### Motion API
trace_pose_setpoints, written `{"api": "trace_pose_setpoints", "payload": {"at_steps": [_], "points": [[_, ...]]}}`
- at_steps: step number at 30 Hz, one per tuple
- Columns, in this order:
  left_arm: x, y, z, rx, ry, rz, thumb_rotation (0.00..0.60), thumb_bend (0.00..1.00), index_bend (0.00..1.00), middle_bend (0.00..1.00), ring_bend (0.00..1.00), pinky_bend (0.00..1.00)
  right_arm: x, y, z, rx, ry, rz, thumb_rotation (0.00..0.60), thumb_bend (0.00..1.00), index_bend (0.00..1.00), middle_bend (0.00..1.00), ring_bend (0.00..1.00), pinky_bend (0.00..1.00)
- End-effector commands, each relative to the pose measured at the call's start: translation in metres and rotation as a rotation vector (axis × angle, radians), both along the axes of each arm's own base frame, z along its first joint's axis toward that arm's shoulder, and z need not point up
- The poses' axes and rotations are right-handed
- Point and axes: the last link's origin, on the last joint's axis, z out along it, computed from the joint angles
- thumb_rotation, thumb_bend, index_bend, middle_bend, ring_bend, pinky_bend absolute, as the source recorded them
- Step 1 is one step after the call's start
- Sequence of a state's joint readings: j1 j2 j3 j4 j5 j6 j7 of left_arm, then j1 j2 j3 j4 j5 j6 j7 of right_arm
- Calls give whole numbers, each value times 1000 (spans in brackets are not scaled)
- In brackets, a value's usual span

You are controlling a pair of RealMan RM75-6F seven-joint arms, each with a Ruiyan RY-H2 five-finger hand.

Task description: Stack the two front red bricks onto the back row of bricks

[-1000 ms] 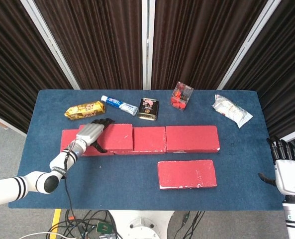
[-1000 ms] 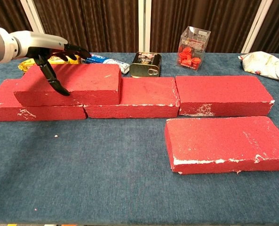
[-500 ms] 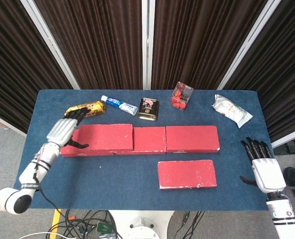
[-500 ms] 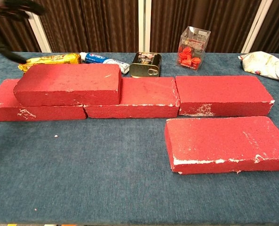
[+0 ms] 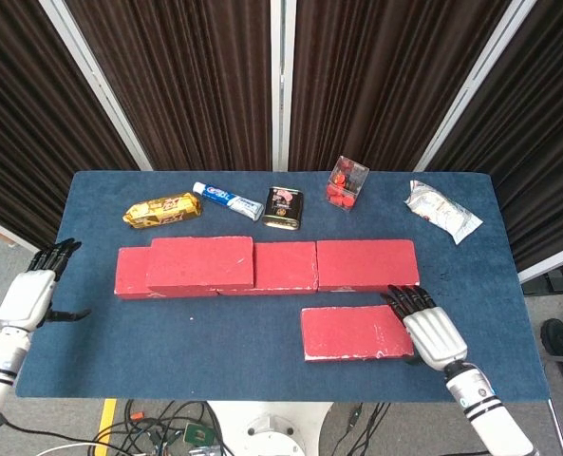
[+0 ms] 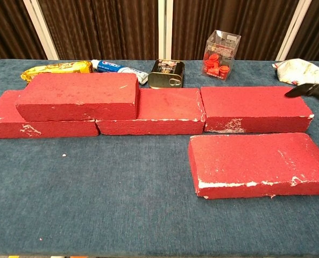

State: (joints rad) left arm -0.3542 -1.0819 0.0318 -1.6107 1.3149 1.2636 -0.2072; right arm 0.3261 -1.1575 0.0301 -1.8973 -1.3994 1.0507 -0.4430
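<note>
- Blue cloth covers the table (image 5: 262,351), dark curtains behind.
- 1 stacked brick (image 5: 201,262) already sits on the back row (image 5: 366,263); the front brick (image 5: 355,332) lies flat before it.
- Right hand (image 5: 425,325), released with fingers spread, hovers at that brick's right end; left hand (image 5: 31,293) hangs loose off the table's left edge.
- Risk: a one-ended grasp could tip the brick, or a careless lift could knock the row.
- Beyond: tin (image 5: 283,207), toothpaste (image 5: 228,200), snack bar (image 5: 162,210), clear box (image 5: 347,182), white packet (image 5: 441,211), none obstructing.

No legible text; print on toothpaste tube (image 6: 118,66) too small to read.
</note>
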Motion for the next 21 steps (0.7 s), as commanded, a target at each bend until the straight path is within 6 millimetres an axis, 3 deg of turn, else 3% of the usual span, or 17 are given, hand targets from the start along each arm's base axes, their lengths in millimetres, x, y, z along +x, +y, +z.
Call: {"api": "trace_pose_setpoints", "payload": {"at_steps": [1,21], "points": [[-4,-15,-5,-38,-26,26,600,11,0,0,0,0,2,0,-16,47,27,9,600,0,0,0,0,0],[-7,-34,-2,-103,-52,33,600,11,0,0,0,0,17,-13,-62,146,-1,-14,600,0,0,0,0,0]]}}
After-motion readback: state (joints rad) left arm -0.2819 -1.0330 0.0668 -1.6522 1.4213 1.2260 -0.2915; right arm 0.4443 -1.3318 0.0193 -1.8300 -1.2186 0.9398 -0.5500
